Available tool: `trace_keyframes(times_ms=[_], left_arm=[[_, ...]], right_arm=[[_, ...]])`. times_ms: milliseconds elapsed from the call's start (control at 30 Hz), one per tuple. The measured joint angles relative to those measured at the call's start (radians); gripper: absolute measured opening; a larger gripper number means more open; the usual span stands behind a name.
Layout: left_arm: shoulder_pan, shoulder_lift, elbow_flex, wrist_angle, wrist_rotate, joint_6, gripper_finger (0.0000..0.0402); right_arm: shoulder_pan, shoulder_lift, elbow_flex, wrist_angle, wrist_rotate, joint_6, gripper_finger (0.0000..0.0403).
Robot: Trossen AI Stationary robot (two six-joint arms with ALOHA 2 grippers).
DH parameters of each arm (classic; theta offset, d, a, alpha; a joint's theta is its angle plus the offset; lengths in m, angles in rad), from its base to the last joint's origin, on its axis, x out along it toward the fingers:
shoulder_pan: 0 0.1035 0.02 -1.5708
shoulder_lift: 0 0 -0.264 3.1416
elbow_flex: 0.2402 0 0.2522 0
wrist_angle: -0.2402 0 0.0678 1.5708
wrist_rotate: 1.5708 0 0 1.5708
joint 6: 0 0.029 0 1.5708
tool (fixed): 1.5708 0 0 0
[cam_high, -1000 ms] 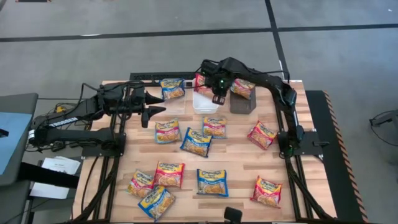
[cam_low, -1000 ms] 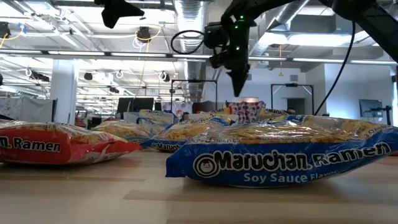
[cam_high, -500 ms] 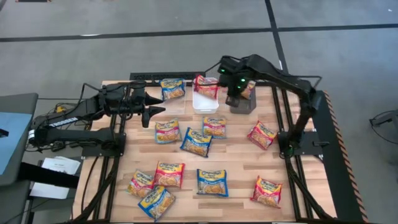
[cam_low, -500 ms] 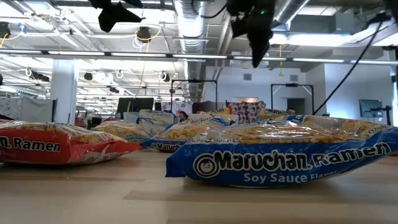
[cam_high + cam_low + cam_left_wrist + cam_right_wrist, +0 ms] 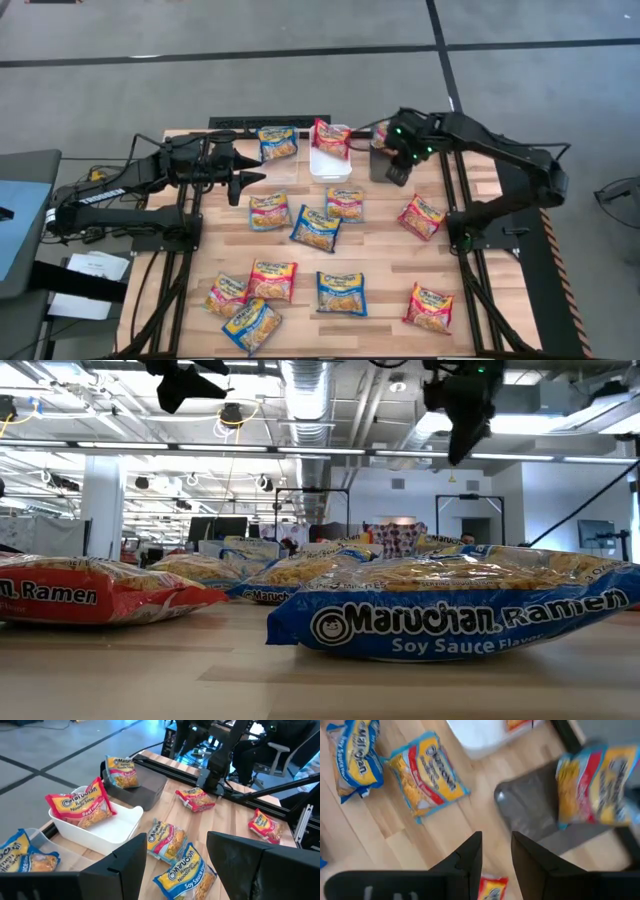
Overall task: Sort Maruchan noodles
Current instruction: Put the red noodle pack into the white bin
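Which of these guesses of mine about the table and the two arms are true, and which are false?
1. A red-and-yellow plastic noodle packet leans in the white rectangular bin. True.
2. The right claw carries a packet. False: it is empty, above the dark rectangular bin.
3. The left claw rests on the wooden table. False: it hangs above it, open.
4. A blue-and-yellow packet lies on the dark bin. True.
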Motion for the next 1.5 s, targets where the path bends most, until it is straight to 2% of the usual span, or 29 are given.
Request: trace_keyframes(times_ms=[200,433,867,967,1167,1500], left_arm=[[0.0,0.001,0.0,0.008,-0.11,0.002,0.0196],[0.0,0.001,0.0,0.008,-0.147,-0.003,0.0196],[0.0,0.001,0.0,-0.012,-0.148,-0.027,0.0196],[0.0,0.001,0.0,-0.045,-0.135,-0.089,0.0196],[-0.01,0.003,0.0,-0.157,-0.028,-0.236,0.0196],[-0.11,0.052,0.0,-0.173,-0.018,-0.388,0.0196]], right_arm=[[0.015,-0.06,-0.134,0.003,-0.005,0.137,0.0127],[0.048,-0.059,-0.235,0.069,-0.005,0.129,0.0133],[0.129,-0.015,-0.237,0.113,-0.028,0.072,0.0198],[0.151,-0.016,-0.237,0.115,-0.029,0.064,0.0208],[0.195,-0.016,-0.237,0.124,-0.029,0.042,0.0212],[0.251,-0.016,-0.237,0.149,-0.024,-0.01,0.0211]])
